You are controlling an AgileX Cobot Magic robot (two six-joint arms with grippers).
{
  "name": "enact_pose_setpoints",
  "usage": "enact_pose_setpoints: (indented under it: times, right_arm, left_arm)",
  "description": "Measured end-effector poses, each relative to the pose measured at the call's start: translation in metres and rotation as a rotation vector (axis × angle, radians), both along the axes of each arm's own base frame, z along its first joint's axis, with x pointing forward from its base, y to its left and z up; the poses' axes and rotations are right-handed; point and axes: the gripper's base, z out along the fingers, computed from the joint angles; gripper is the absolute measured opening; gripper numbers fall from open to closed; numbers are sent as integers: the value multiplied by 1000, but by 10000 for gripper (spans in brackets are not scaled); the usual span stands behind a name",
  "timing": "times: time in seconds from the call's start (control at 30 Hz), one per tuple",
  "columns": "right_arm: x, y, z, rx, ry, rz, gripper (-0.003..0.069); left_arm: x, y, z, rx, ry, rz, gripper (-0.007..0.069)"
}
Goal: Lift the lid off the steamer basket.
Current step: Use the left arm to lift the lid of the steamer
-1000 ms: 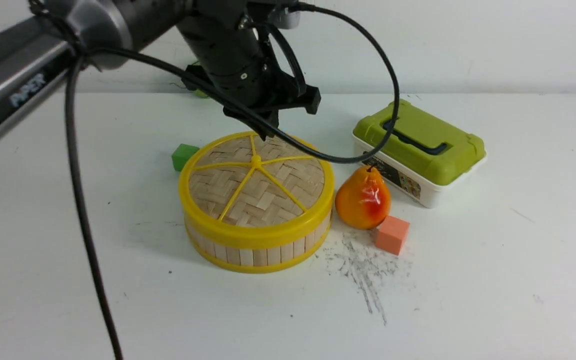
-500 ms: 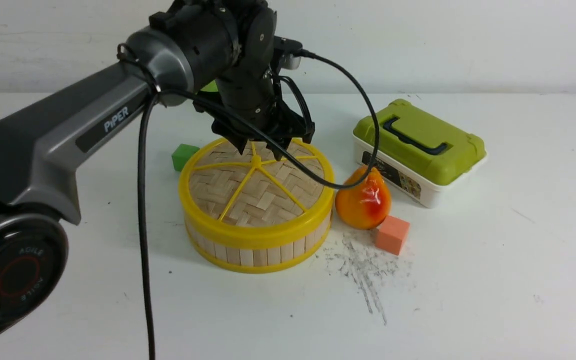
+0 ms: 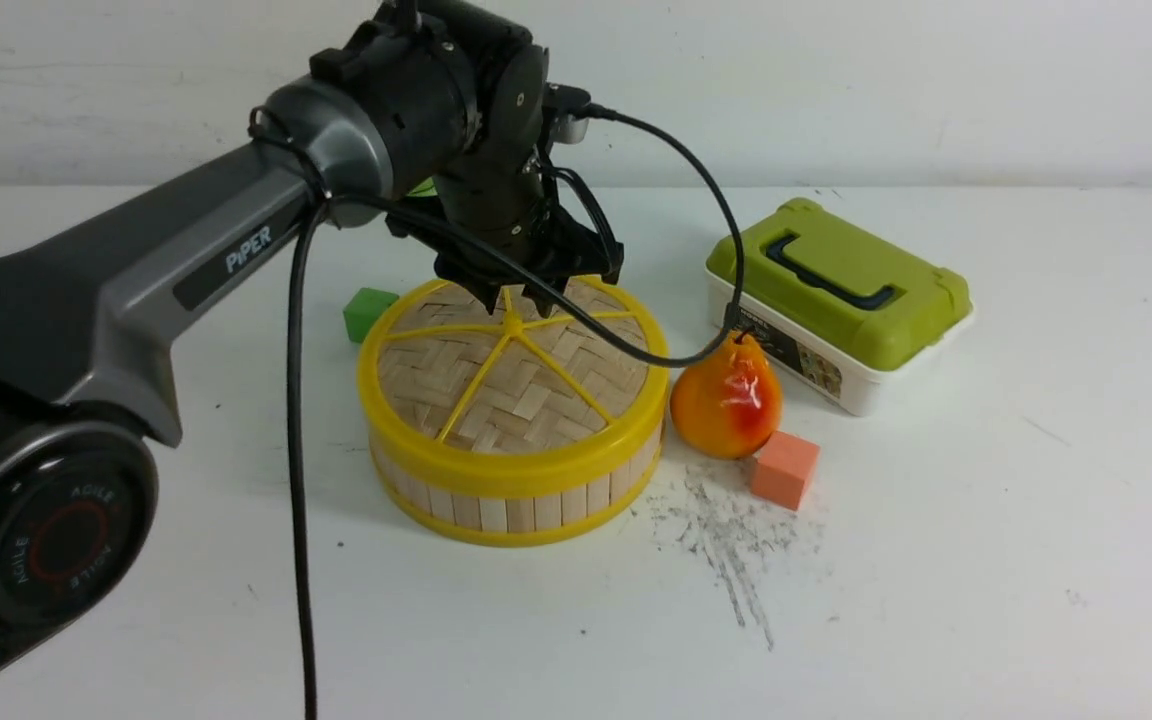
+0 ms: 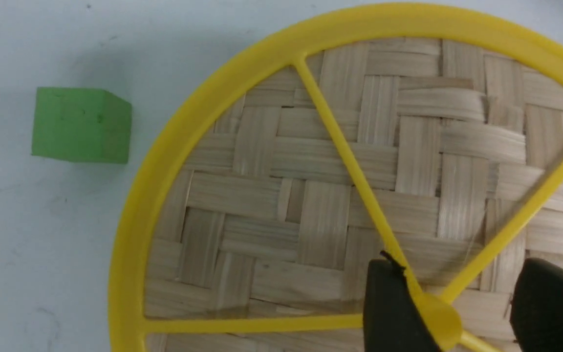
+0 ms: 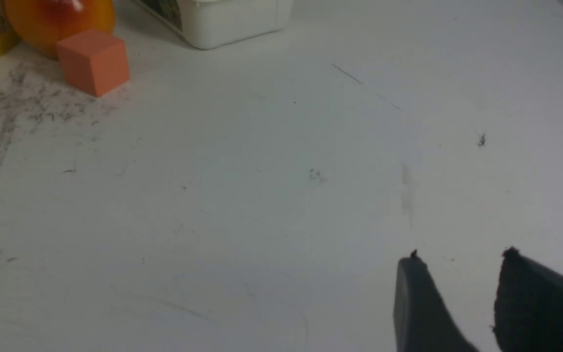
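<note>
Lid (image 3: 526,385): sits flat and closed on top of the steamer basket, its woven bamboo face upward, not lifted.
Steamer basket (image 3: 516,505): stands on the white table (image 3: 986,560), in the middle of the front view, a little to the robot's left.
Left gripper (image 3: 516,298): points down over the far half of the lid, directly above the yellow hub (image 3: 512,322). Its jaws are parted and stand on both sides of the hub. In the left wrist view one finger (image 4: 389,303) is just against the hub and the other one is apart from it, so nothing is gripped.
Right gripper (image 5: 462,256): hangs over a bare part of the table with a clear gap between its fingers, and it holds nothing.
Green cube (image 3: 368,312): on the table just beside the basket, on the robot's left and far side.
Pear (image 3: 726,398): orange and yellow, touching or almost touching the basket on the robot's right.
Orange cube (image 3: 784,468): just beside the pear, on its near right side.
White box with green lid (image 3: 841,295): behind the pear, closed.
</note>
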Motion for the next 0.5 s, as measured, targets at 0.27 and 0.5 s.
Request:
enact_pose_setpoints:
  times: [0.27,0.5]
  right_arm:
    - [0,0,0,0,0,0,239]
    - [0,0,0,0,0,0,239]
  left_arm:
    - [0,1,-3,-10,21,8,340]
    - [-1,1,-7,4,49,12,312]
